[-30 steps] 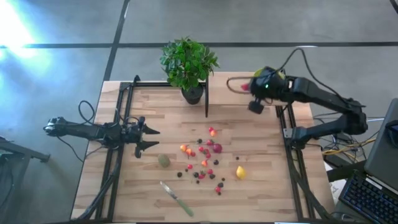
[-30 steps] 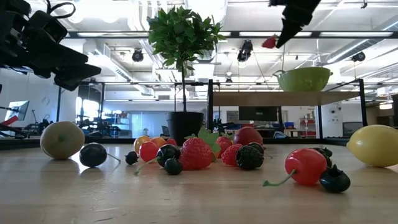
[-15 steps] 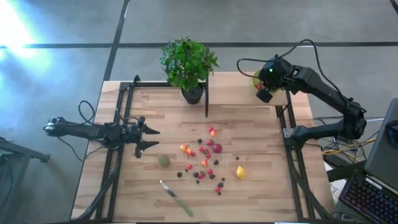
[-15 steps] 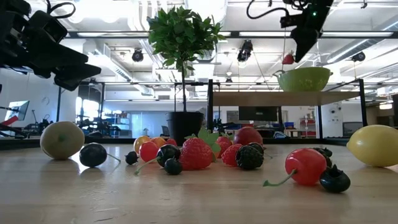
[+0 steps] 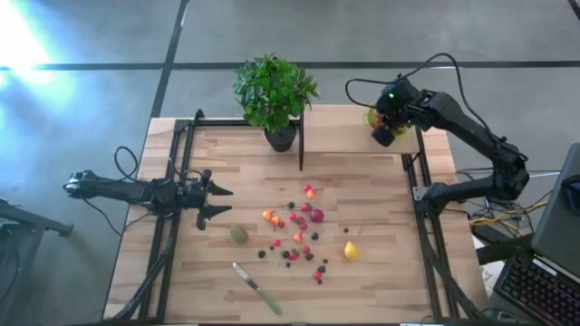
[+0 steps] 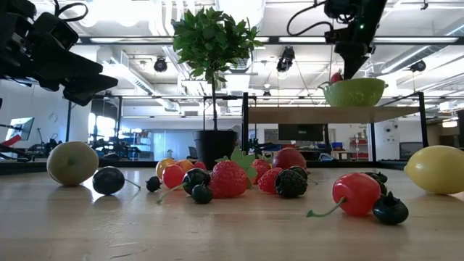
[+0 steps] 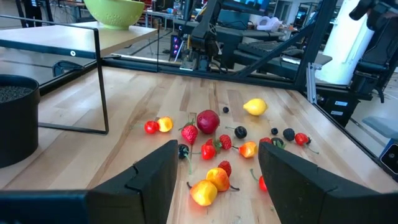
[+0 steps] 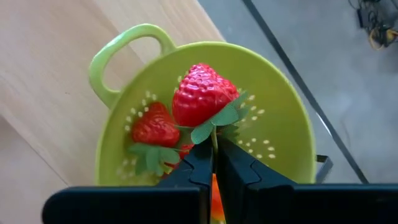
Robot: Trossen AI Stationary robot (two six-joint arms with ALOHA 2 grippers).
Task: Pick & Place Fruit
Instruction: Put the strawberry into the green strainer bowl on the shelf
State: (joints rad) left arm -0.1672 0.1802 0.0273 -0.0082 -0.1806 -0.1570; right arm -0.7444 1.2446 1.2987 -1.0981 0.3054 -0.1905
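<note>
The strawberry (image 8: 203, 95) hanging just past the pinched-together jaws of the black right gripper (image 8: 213, 163) is showing glossy red, dimpled all over, with a flat green leaf collar. Beneath it the colander bowl (image 8: 281, 134) is glowing lime green, speckled with pale dot holes, and a second red strawberry (image 8: 155, 125) is lying inside with green leaves. Ahead of the dark left gripper (image 7: 214, 175), whose jaws are standing apart, the fruit scatter (image 7: 217, 146) is mixing reds, oranges and near-black berries, with a yellow lemon (image 7: 255, 107) beyond, all on pale striped wood (image 7: 143, 93).
</note>
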